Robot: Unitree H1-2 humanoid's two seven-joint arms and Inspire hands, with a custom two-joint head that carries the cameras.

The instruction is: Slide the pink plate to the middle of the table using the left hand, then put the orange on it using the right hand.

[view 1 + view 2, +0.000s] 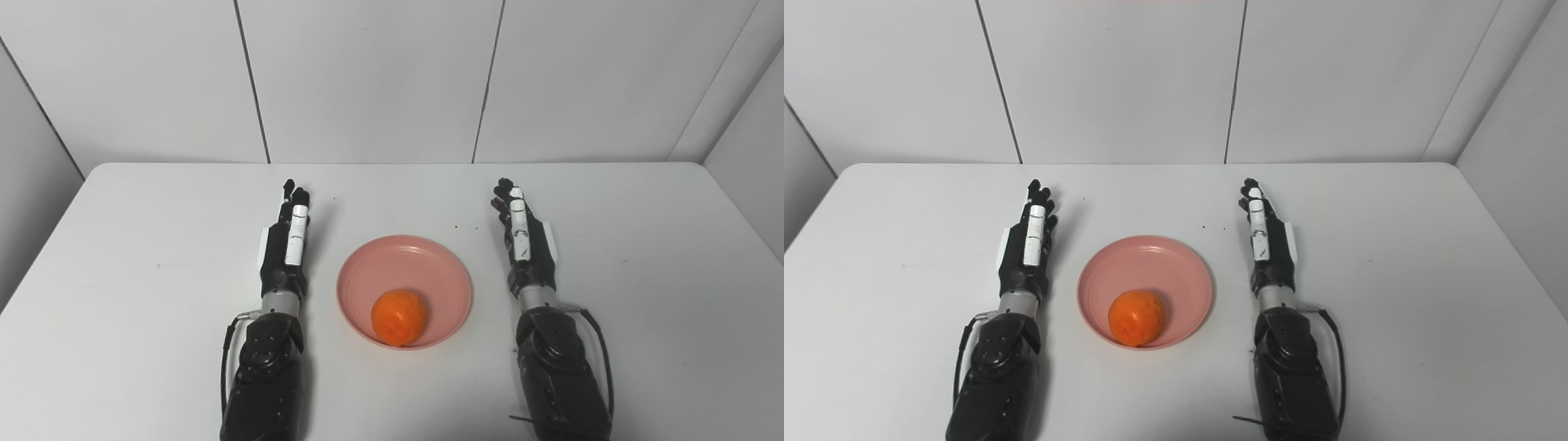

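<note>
A round pink plate (422,260) rests near the middle of the white table, between my two arms. The orange (399,317) lies inside it, toward the near rim. My left hand (288,242) lies to the plate's left, fingers stretched out and pointing away from me, open and holding nothing. To the plate's right, my right hand (525,239) is stretched out the same way, open. Neither hand touches the plate or the orange.
The white table (122,245) ends at a pale panelled wall (367,79) at the back. A few small dark specks (465,227) lie beyond the plate.
</note>
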